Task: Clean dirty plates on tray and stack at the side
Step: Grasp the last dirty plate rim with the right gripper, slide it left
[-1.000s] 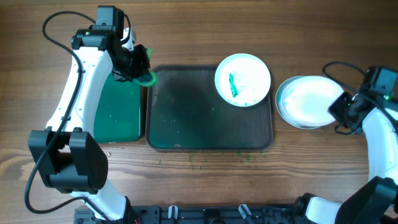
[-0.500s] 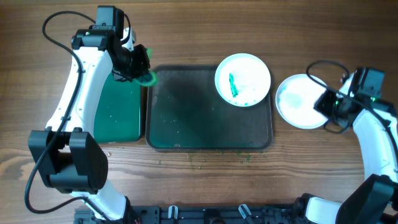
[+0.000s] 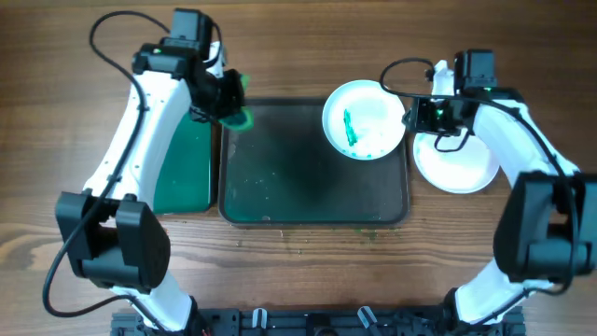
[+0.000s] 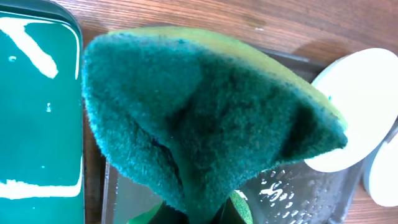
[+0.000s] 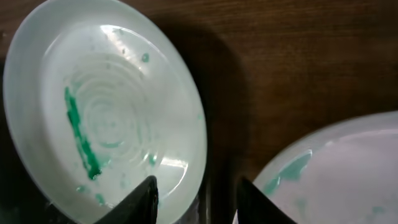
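Swinging in from the far right edge of the worktop (image 3: pixel 298 56), the right gripper (image 3: pixel 424 114) now hangs between the two plates, and its jaws have parted; the left arm has shifted a little to the right as well. In the right wrist view the right gripper's two dark fingers (image 5: pixel 146 199) stand moderately apart with nothing between them, above the gap that separates the plates. To one side lies the streaked plate (image 3: pixel 364 119), propped on the tray's rim at the far right corner and jutting out past the far edge, with a green-teal streak and small specks on its face. On the other side, off the tray and resting on the worktop just beside its right edge, is the second plate (image 3: pixel 462 163), white with faint teal smears; whether another lies under it cannot be told. The left gripper (image 3: pixel 233 107) is clamped on a green sponge (image 3: pixel 241 117), which fills the left wrist view and hangs over the tray's far left corner, well apart from the streaked plate. Just left of the tray sits a small black tray (image 3: pixel 182 177) with a bright green inside.
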### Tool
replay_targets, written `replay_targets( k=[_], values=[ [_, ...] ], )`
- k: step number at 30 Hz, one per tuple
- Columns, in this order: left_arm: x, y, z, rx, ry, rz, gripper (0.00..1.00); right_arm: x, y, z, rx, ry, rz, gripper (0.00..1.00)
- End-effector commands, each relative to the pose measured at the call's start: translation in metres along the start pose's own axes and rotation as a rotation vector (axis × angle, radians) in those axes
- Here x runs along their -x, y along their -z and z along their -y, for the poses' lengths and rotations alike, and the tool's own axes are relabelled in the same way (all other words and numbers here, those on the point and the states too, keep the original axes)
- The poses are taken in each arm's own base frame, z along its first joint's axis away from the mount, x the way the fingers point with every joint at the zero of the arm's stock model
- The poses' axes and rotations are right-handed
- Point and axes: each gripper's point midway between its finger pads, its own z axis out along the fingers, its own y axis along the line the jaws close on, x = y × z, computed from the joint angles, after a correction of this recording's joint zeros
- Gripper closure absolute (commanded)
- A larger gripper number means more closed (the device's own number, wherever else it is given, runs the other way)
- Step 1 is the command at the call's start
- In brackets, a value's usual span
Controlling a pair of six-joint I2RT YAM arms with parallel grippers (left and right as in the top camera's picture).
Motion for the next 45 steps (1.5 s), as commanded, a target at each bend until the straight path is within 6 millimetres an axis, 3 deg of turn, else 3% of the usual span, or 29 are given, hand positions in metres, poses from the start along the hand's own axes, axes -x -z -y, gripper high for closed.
replay_targets(
  k=[1, 5, 12, 15, 16, 18, 23, 27, 32, 35, 38, 40, 41, 45],
  values=[
    [0.001, -0.008, 0.003, 0.075, 0.002, 0.025, 0.96, 0.011, -0.013, -0.002, 0.015, 0.070, 0.017, 0.62],
    [-0.004, -0.016, 0.018, 0.066, -0.036, 0.017, 0.96, 0.019, -0.028, 0.001, 0.009, 0.080, 0.044, 0.67],
    [-0.009, -0.026, 0.019, 0.075, -0.042, -0.008, 0.96, 0.021, -0.040, 0.001, 0.009, 0.057, 0.050, 0.74],
    [-0.009, -0.026, 0.019, 0.075, -0.043, -0.008, 0.96, 0.021, -0.040, 0.001, 0.010, 0.047, 0.050, 0.84],
    [-0.008, -0.026, 0.019, 0.075, -0.043, -0.008, 0.96, 0.021, -0.040, 0.001, 0.009, 0.040, 0.047, 0.92],
    [-0.009, -0.026, 0.019, 0.075, -0.043, -0.008, 0.96, 0.018, -0.040, -0.001, 0.021, 0.036, 0.036, 0.96],
    [-0.008, -0.026, 0.019, 0.074, -0.043, -0.008, 0.96, 0.003, -0.029, -0.029, 0.138, 0.001, -0.024, 0.96],
    [-0.009, -0.026, 0.020, 0.074, -0.043, -0.009, 0.96, -0.019, -0.027, -0.068, 0.165, -0.022, -0.105, 0.96],
    [-0.011, -0.027, 0.024, 0.072, -0.053, -0.012, 0.96, -0.056, -0.044, -0.113, 0.119, -0.227, -0.201, 0.96],
    [-0.013, -0.028, 0.026, 0.071, -0.059, -0.014, 0.96, -0.075, -0.053, -0.140, 0.124, -0.247, -0.223, 0.96],
    [-0.013, -0.028, 0.026, 0.071, -0.059, -0.014, 0.96, -0.083, -0.056, -0.147, 0.100, -0.226, -0.226, 0.94],
    [-0.012, -0.028, 0.026, 0.071, -0.059, -0.013, 0.96, -0.078, -0.057, -0.150, 0.111, -0.192, -0.199, 0.69],
    [-0.012, -0.028, 0.026, 0.071, -0.059, -0.013, 0.96, -0.072, -0.058, -0.152, 0.127, -0.141, -0.174, 0.64],
    [-0.012, -0.028, 0.026, 0.070, -0.059, -0.013, 0.96, -0.065, -0.063, -0.153, 0.141, -0.065, -0.143, 0.64]
  ],
)
